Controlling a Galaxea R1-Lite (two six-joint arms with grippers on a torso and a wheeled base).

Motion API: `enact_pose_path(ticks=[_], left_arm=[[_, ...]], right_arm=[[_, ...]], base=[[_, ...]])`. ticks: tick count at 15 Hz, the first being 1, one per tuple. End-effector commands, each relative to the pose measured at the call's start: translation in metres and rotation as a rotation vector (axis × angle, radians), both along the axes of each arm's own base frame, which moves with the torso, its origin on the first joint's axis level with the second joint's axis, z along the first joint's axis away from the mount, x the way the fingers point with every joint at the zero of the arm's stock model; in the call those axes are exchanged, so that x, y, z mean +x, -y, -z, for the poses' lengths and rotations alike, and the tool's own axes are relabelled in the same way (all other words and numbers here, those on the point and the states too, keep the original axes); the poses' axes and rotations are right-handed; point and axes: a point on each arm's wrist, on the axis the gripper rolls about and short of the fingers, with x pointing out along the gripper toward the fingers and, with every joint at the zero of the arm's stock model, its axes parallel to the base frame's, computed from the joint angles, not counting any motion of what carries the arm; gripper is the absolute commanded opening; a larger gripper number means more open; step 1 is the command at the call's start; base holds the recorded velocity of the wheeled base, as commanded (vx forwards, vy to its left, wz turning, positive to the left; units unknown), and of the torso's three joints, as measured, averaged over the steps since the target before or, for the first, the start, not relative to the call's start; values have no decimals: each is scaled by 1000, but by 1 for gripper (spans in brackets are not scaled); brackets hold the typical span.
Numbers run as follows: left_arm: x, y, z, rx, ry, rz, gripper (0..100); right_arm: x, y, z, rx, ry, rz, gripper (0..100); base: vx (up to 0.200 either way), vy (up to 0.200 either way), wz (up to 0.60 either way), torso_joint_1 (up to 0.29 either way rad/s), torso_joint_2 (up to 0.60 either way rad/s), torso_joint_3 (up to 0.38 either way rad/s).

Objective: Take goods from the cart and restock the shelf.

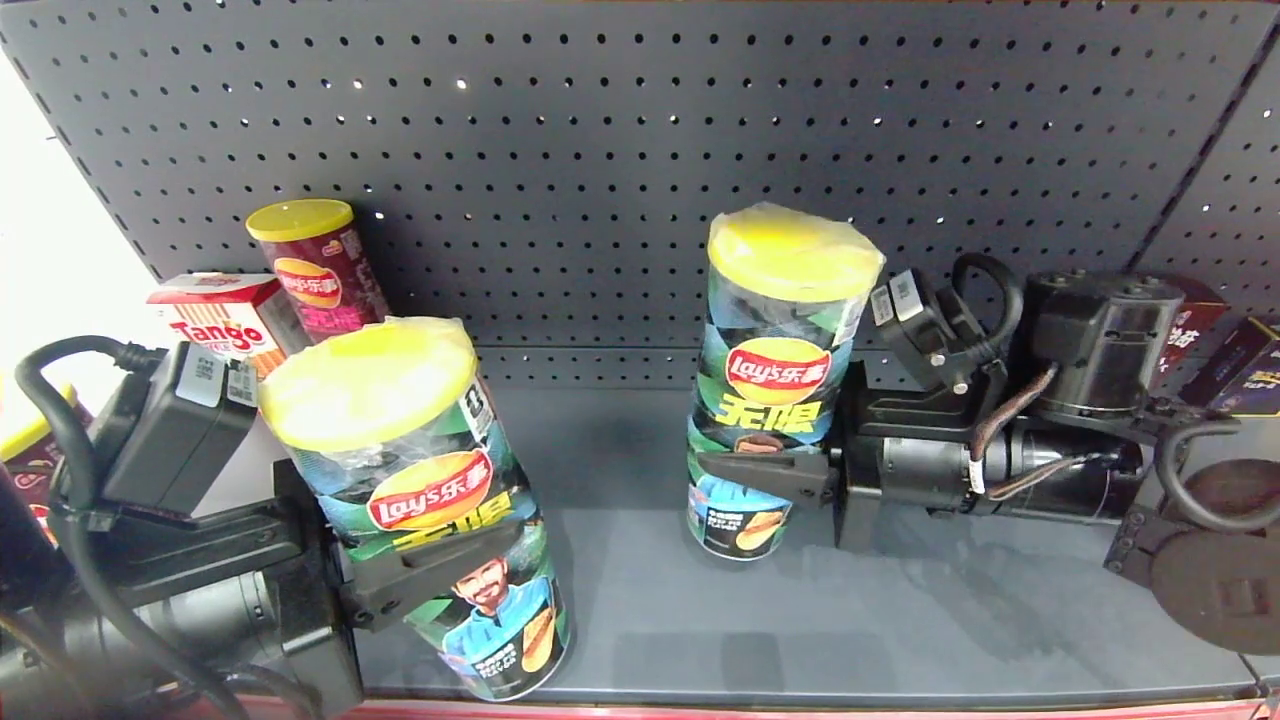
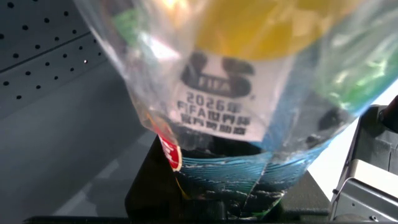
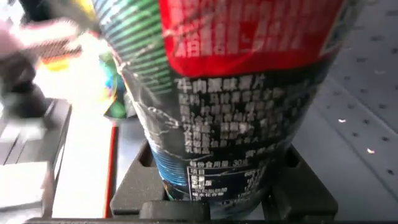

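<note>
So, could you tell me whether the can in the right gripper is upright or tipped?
Upright: the can has its yellow lid on top and base toward the shelf, the right gripper clamped round its lower half.

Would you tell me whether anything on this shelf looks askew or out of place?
The left chip can, clamped in the left end effector, seems tilted, its base at the front edge of the shelf. The right chip can, in the right end effector, sits farther back.

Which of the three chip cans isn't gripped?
The maroon can at back left, standing free. The left green can sits in the left gripper, the right green can in the right gripper.
</note>
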Motion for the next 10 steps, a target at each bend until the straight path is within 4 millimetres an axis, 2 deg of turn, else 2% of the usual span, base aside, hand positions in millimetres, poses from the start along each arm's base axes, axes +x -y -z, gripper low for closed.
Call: enact_pose_path(ticks=[1,3,4,6,8,10], left_arm=[[0,0,0,-1,0,-2,0],[0,0,1,2,-3,-3,0],[0,0,-1,-1,3,0,0],[1,0,-1,-1,3,-2,0],[0,0,0,1,0,-3,0],[0,0,0,1,-1,-2,0]], right_arm=[[-6,-11,12,19,-50,35,0],[-12,-16,14,84,-67,67,0],[-15,-18,22,94,-72,62,0],[-19,-14,28,88,-80,57,0],[-35,-7,39,66,-99,14,0],[-37,-4,45,46,-92,-15,0]], base=[[0,0,0,0,0,0],[0,0,0,0,0,0],[0,0,0,0,0,0],[0,0,0,0,0,0],[0,0,0,0,0,0],[0,0,0,0,0,0]])
